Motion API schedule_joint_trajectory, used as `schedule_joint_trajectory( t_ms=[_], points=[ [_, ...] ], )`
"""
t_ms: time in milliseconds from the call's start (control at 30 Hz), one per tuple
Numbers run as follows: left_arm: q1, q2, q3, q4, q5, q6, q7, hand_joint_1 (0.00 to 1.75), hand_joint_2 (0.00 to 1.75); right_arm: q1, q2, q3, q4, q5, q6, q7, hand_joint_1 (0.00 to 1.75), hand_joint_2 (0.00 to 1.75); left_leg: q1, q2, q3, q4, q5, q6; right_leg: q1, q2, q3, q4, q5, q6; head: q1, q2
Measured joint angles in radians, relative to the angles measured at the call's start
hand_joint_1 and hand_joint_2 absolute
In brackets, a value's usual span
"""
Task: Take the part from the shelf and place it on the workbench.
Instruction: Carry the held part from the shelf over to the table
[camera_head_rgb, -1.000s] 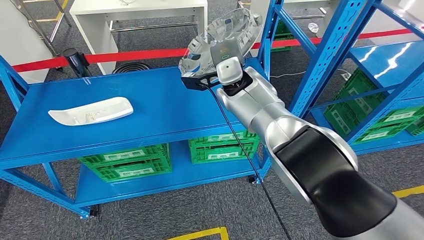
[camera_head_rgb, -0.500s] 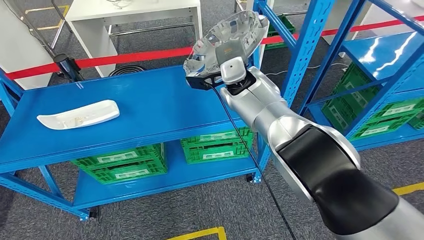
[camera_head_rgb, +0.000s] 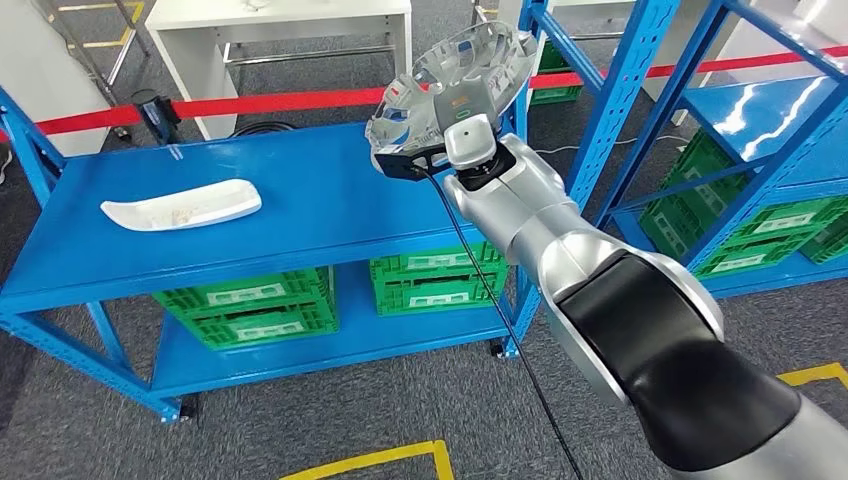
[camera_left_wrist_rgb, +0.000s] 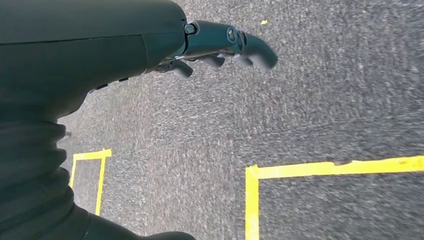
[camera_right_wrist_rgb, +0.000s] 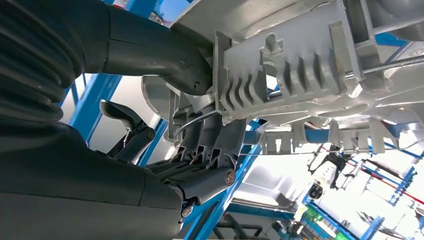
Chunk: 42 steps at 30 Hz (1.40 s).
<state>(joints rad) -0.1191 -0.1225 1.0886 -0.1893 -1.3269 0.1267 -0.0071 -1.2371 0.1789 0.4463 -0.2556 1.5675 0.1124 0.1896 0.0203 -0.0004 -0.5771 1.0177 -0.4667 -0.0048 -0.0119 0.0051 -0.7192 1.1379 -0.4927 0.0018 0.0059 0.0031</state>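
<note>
I'm holding the silver part, right hand clasping it.
Blue workbench is bearing a white piece far left; left hand hanging slack above grey carpet.

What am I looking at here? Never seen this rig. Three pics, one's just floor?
It is a humanoid robot with two silver arms, each ending in a many-fingered hand.

The wide picture is from its head camera, looking forward and down. The right arm reaches out holding a silvery cast metal part above the blue shelf unit. A white curved plastic part lies on the shelf's top surface, and green crates sit on the level below.

The floor picture comes from a camera at the left wrist: that arm hangs down, so you see the left hand, holding nothing, over grey carpet with yellow tape lines.

The close-up is from the right wrist camera: the right hand grips the ribbed underside of the metal part.
</note>
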Motion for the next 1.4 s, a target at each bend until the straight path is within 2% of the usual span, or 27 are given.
schedule_joint_trajectory(
  t_ms=[67,100,133,200,267,300,333,400,467,567,600,667,700,733,800,833,900,933,967,1067,1100,1133,1167,1233,1300,1333,1400],
  points=[
    [0.0,0.0,0.0,0.0,0.002,0.0,-0.002,0.0,1.75,0.001,0.0,0.0,0.0,0.0,0.0,-0.003,1.75,1.75,-0.001,0.002,-0.025,0.002,0.018,0.006,0.0,-0.001,-0.034,0.132,-0.082,0.005,0.002,0.0],
    [0.0,0.0,0.0,0.0,0.004,0.0,-0.002,0.0,1.75,0.002,0.0,0.0,0.001,0.0,0.0,-0.004,1.75,1.75,-0.002,0.002,-0.038,0.004,0.027,0.006,0.001,-0.001,-0.038,0.176,-0.094,0.006,0.002,0.0],
    [0.001,0.0,0.0,0.0,0.004,0.0,-0.003,0.0,1.75,0.004,0.0,0.0,0.001,0.0,0.0,-0.004,1.75,1.75,-0.002,0.002,-0.051,0.006,0.035,0.005,0.001,-0.001,-0.027,0.186,-0.084,0.005,0.002,0.0],
    [0.002,0.0,0.0,0.0,0.006,0.0,-0.003,0.0,1.75,0.005,0.0,0.0,0.001,0.0,0.0,-0.004,1.75,1.75,-0.002,0.001,-0.075,0.015,0.049,0.001,0.001,-0.001,0.048,0.104,-0.035,0.0,0.002,0.0],
    [0.004,-0.001,0.0,0.0,0.007,0.0,-0.005,0.0,1.75,0.005,0.003,0.0,0.001,0.0,-0.001,-0.005,1.75,1.75,-0.004,-0.001,-0.093,0.021,0.062,-0.008,0.005,0.0,0.141,-0.031,-0.026,-0.01,0.002,0.0],
    [0.005,-0.002,0.0,0.0,0.007,0.0,-0.006,0.0,1.75,0.005,0.004,0.0,0.0,0.0,-0.001,-0.005,1.75,1.75,-0.004,-0.001,-0.097,0.022,0.069,-0.014,0.008,0.001,0.167,-0.075,-0.033,-0.014,0.002,0.0],
    [0.006,-0.002,0.0,0.0,0.007,0.0,-0.007,0.0,1.75,0.005,0.005,0.0,0.0,0.0,-0.002,-0.005,1.75,1.75,-0.005,-0.002,-0.099,0.02,0.077,-0.021,0.011,0.001,0.174,-0.094,-0.039,-0.019,0.002,0.0],
    [0.01,-0.001,0.0,0.0,0.007,0.0,-0.008,0.0,1.75,0.005,0.006,0.0,0.0,0.001,-0.002,-0.005,1.75,1.75,-0.004,-0.003,-0.102,0.012,0.091,-0.034,0.01,0.0,0.165,-0.103,-0.023,-0.03,0.003,0.0],
    [0.015,-0.002,0.0,0.001,0.007,0.0,-0.008,0.0,1.75,0.004,0.009,0.0,0.0,0.001,-0.002,-0.005,1.75,1.75,-0.003,-0.003,-0.119,0.041,0.048,-0.045,0.004,-0.003,0.149,-0.111,0.001,-0.044,0.001,0.0],
    [0.016,0.0,0.0,0.002,0.008,0.0,-0.011,0.0,1.75,0.004,0.011,0.0,0.0,0.002,-0.003,-0.006,1.75,1.75,-0.001,-0.002,-0.159,0.211,-0.089,-0.056,0.003,-0.003,0.113,-0.112,0.035,-0.052,-0.002,0.0],
    [0.016,0.001,0.001,0.002,0.008,0.0,-0.013,0.0,1.75,0.005,0.011,0.0,0.0,0.002,-0.003,-0.006,1.75,1.75,-0.001,-0.002,-0.164,0.265,-0.106,-0.058,0.003,-0.004,0.099,-0.111,0.045,-0.051,-0.002,0.0],
    [0.016,0.002,0.001,0.002,0.008,0.0,-0.018,0.0,1.75,0.005,0.011,0.0,0.0,0.001,-0.003,-0.007,1.75,1.75,-0.001,-0.002,-0.134,0.288,-0.077,-0.059,0.003,-0.004,0.069,-0.105,0.064,-0.049,-0.002,0.0],
    [0.016,0.002,0.001,0.001,0.007,0.001,-0.02,0.0,1.75,0.005,0.011,0.0,0.0,0.001,-0.004,-0.007,1.75,1.75,-0.001,-0.002,-0.094,0.247,-0.049,-0.057,0.003,-0.004,0.056,-0.102,0.073,-0.046,-0.002,0.0],
    [0.015,0.002,0.0,0.001,0.007,0.001,-0.022,0.0,1.75,0.005,0.011,0.0,-0.001,0.001,-0.005,-0.007,1.75,1.75,-0.001,-0.002,-0.042,0.18,-0.04,-0.055,0.003,-0.003,0.044,-0.099,0.081,-0.042,-0.002,0.0],
    [0.013,0.002,0.0,0.0,0.004,0.001,-0.028,0.0,1.75,0.004,0.011,0.0,-0.001,0.001,-0.006,-0.007,1.75,1.75,-0.007,-0.005,0.042,0.05,-0.055,-0.044,0.005,-0.004,0.03,-0.097,0.099,-0.031,-0.002,0.0],
    [0.012,0.002,0.0,-0.001,0.002,0.002,-0.031,0.0,1.75,0.004,0.01,0.0,-0.001,0.001,-0.008,-0.006,1.75,1.75,-0.01,-0.006,0.059,0.016,-0.067,-0.038,0.005,-0.005,0.026,-0.1,0.11,-0.025,-0.001,0.0],
    [0.013,0.002,0.0,-0.001,-0.003,0.002,-0.035,0.0,1.75,0.003,0.007,0.0,-0.001,0.0,-0.011,-0.005,1.75,1.75,-0.012,-0.006,0.052,0.005,-0.055,-0.021,0.004,-0.004,0.021,-0.109,0.129,-0.014,-0.001,0.0],
    [0.014,0.001,0.0,-0.001,-0.006,0.002,-0.035,0.0,1.75,0.002,0.004,0.0,-0.001,0.0,-0.012,-0.004,1.75,1.75,-0.011,-0.005,0.045,0.002,-0.044,-0.012,0.003,-0.004,0.015,-0.105,0.12,-0.008,-0.001,0.0],
    [0.014,0.001,0.0,-0.002,-0.009,0.002,-0.034,0.0,1.75,0.001,0.0,0.0,0.0,-0.001,-0.013,-0.004,1.75,1.75,-0.008,-0.003,0.035,0.0,-0.032,-0.002,0.003,-0.003,0.006,-0.084,0.091,-0.002,0.0,0.0],
    [0.014,0.001,0.0,-0.003,-0.015,0.005,-0.03,0.0,1.75,-0.004,-0.009,0.0,0.0,-0.004,-0.013,-0.004,1.75,1.75,-0.007,0.001,-0.006,-0.001,0.004,0.015,0.001,-0.002,-0.037,0.088,-0.056,0.011,0.003,0.0],
    [0.014,0.001,0.0,-0.003,-0.016,0.006,-0.029,0.0,1.75,-0.005,-0.011,0.0,0.0,-0.004,-0.013,-0.004,1.75,1.75,-0.007,0.002,-0.022,0.001,0.016,0.016,0.001,-0.002,-0.046,0.148,-0.078,0.013,0.003,0.0],
    [0.014,0.001,0.0,-0.003,-0.016,0.006,-0.027,0.0,1.75,-0.005,-0.012,0.0,0.0,-0.004,-0.013,-0.004,1.75,1.75,-0.008,0.002,-0.038,0.004,0.027,0.016,0.001,-0.002,-0.043,0.186,-0.076,0.014,0.003,0.0],
    [0.014,0.001,0.0,-0.003,-0.017,0.006,-0.026,0.0,1.75,-0.005,-0.013,0.0,0.0,-0.004,-0.013,-0.004,1.75,1.75,-0.008,0.002,-0.054,0.007,0.037,0.015,0.001,-0.002,-0.026,0.191,-0.055,0.013,0.003,0.0],
    [0.014,0.001,0.0,-0.003,-0.017,0.007,-0.026,0.0,1.75,-0.006,-0.014,0.0,0.0,-0.004,-0.013,-0.004,1.75,1.75,-0.008,0.002,-0.084,0.015,0.057,0.01,0.003,-0.002,0.061,0.099,-0.012,0.004,0.003,0.0],
    [0.014,0.0,0.0,-0.003,-0.018,0.008,-0.03,0.0,1.75,-0.007,-0.013,0.0,-0.003,-0.005,-0.013,-0.004,1.75,1.75,-0.01,0.001,-0.103,0.02,0.075,0.001,0.009,-0.002,0.162,-0.045,-0.027,-0.008,0.002,0.0],
    [0.014,0.0,0.0,-0.003,-0.019,0.01,-0.032,0.0,1.75,-0.008,-0.013,0.0,-0.004,-0.005,-0.014,-0.004,1.75,1.75,-0.01,0.001,-0.108,0.018,0.085,-0.005,0.012,-0.002,0.189,-0.091,-0.041,-0.013,0.002,0.0],
    [0.014,0.001,0.0,-0.003,-0.02,0.012,-0.035,0.0,1.75,-0.01,-0.013,0.0,-0.005,-0.004,-0.016,-0.004,1.75,1.75,-0.01,0.001,-0.113,0.008,0.107,-0.018,0.013,-0.002,0.189,-0.115,-0.035,-0.022,0.002,0.0]
  ],
)
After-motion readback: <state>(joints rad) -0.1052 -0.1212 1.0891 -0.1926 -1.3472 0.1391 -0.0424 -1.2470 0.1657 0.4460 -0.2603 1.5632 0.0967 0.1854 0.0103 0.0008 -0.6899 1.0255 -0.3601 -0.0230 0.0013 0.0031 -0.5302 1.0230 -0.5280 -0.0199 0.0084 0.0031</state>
